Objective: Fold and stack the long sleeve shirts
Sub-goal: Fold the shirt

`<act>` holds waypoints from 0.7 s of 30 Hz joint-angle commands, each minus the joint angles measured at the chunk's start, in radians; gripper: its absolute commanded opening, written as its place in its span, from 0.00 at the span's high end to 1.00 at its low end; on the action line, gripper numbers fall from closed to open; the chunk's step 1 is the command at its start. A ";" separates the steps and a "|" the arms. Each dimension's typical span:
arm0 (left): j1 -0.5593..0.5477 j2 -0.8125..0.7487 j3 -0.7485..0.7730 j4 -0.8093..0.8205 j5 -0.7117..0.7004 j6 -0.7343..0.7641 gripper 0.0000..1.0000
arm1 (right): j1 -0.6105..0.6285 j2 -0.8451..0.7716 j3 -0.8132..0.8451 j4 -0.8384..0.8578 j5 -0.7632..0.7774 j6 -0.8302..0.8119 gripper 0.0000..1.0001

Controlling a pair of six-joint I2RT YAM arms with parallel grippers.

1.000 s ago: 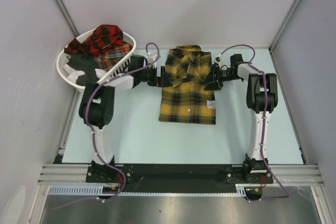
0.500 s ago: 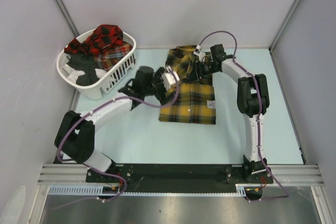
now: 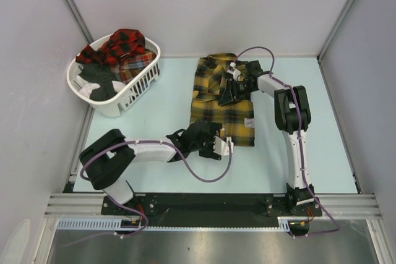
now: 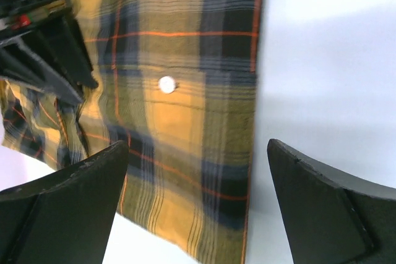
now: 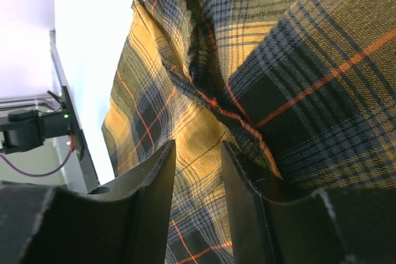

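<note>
Left arm stretches low along the tabletop (image 3: 154,115), left pincer (image 3: 224,146) wide open and empty at the yellow shirt (image 3: 238,125)'s near edge; the folded-back right arm's right pincer (image 3: 226,95) is part open over the cloth near the collar.

The light in here is bright and even and comes from above; under the arms the table (image 3: 154,109) carries only soft, faint shadows. The steel strip (image 3: 204,248) at the near edge gives a dull sheen. In the left wrist view the table is washed almost to white, with one pale shadow band across it, and the dark left fingers (image 4: 62,214) are blurred. In the right wrist view the weave of the yellow shirt (image 5: 297,60) is sharp, and the right fingers (image 5: 154,214) are black, without detail.
</note>
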 commanded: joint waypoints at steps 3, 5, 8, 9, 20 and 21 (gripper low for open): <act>-0.057 0.078 -0.046 0.124 -0.071 0.124 0.06 | -0.007 0.054 0.004 0.017 0.056 -0.022 0.58; -0.066 0.106 -0.048 0.141 -0.120 0.136 0.12 | -0.007 0.057 0.004 0.012 0.057 -0.028 0.58; -0.068 0.159 -0.030 0.162 -0.181 0.137 0.29 | -0.005 0.057 -0.002 0.000 0.059 -0.049 0.59; -0.063 0.167 -0.025 0.171 -0.194 0.130 0.37 | -0.005 0.057 -0.007 -0.003 0.059 -0.054 0.59; -0.081 0.051 0.136 -0.170 -0.125 -0.020 1.00 | 0.007 -0.030 -0.064 0.026 0.023 -0.017 0.59; -0.095 0.037 0.150 -0.216 -0.093 -0.040 1.00 | 0.009 -0.048 -0.065 0.019 0.022 -0.016 0.59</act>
